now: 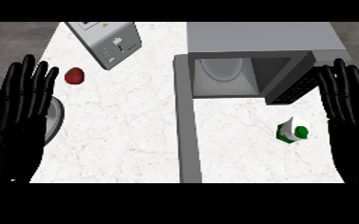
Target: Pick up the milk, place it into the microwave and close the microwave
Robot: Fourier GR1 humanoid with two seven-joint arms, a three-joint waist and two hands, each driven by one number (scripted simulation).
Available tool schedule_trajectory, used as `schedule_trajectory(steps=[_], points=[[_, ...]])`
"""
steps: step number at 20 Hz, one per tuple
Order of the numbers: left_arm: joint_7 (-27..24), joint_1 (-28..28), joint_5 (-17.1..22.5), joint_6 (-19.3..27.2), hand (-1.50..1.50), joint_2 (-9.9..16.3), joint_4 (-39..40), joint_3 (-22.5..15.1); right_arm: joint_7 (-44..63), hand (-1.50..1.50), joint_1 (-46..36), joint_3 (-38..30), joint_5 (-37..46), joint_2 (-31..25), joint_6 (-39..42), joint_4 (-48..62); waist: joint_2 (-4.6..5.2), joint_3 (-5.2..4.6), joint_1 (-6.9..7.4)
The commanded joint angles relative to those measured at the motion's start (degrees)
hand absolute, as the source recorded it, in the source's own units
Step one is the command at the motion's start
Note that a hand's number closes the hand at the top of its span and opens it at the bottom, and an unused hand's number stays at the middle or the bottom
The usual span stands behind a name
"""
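White-and-green milk carton (293, 131) lies just left of the open right robot hand (341, 99).

We see a small white milk carton (293, 130) with a green side and a green cap on top. It stands on the white counter (126, 137), near the counter's right edge. The grey microwave (259, 57) sits at the counter's far edge. Its door (186, 123) hangs wide open, and a round plate (223, 70) shows inside.
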Motion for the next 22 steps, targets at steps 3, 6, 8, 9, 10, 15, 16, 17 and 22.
schedule_trajectory(steps=[3, 6, 8, 9, 10, 15, 16, 17, 22], points=[[-0.9, -4.0, 4.2, -1.9, -1.5, 2.2, 5.1, 5.6, -3.8, -1.5, -2.1, -0.8, 1.3, 1.3, -0.9, 1.8, 0.26, -1.04, 0.61], [3.4, -3.7, 5.5, -0.9, -1.5, 2.7, 1.5, 7.1, -6.1, -1.5, -0.6, -1.7, 2.1, 2.3, -2.0, 0.9, 0.21, -1.03, 0.63], [6.5, 1.3, 7.3, 0.3, -1.5, 1.0, 0.7, 7.7, 3.9, -1.5, -0.3, -3.2, -3.4, -1.3, 1.6, -2.9, 0.14, -1.05, 0.76], [7.6, 0.8, 6.0, 1.5, -1.5, 0.8, -0.5, 7.3, 2.2, -1.5, 1.2, -2.8, -2.4, -0.5, 1.5, -1.9, 0.17, -1.03, 0.68], [5.5, 5.5, 8.2, -0.2, -1.5, 0.3, -2.0, 8.2, 2.6, -1.5, 4.6, 0.1, -0.7, 0.6, 1.4, -4.6, 0.1, -1.05, 0.78], [4.7, 9.8, 14.1, -4.9, -1.5, 2.9, -3.8, 14.0, 1.2, -1.5, 9.1, 1.9, 2.8, 2.7, 0.3, -7.5, 0.13, -1.05, 0.73], [8.3, 6.4, 10.8, -1.4, -1.5, 1.8, -6.1, 11.4, 2.2, -1.5, 8.6, 3.9, 5.3, 3.9, -1.2, -9.1, 0.15, -1.04, 0.61], [2.7, 10.9, 15.4, -6.8, -1.5, 2.5, -2.7, 14.1, -3.1, -1.5, 13.7, 1.1, 3.6, 2.5, 1.0, -7.5, 0.12, -1.04, 0.59], [5.7, 15.5, 17.7, -8.5, -1.5, 2.3, -9.1, 15.3, 1.4, -1.5, 12.1, 3.8, 9.6, 5.0, -2.7, -7.7, 0.12, -1.06, 0.96]])
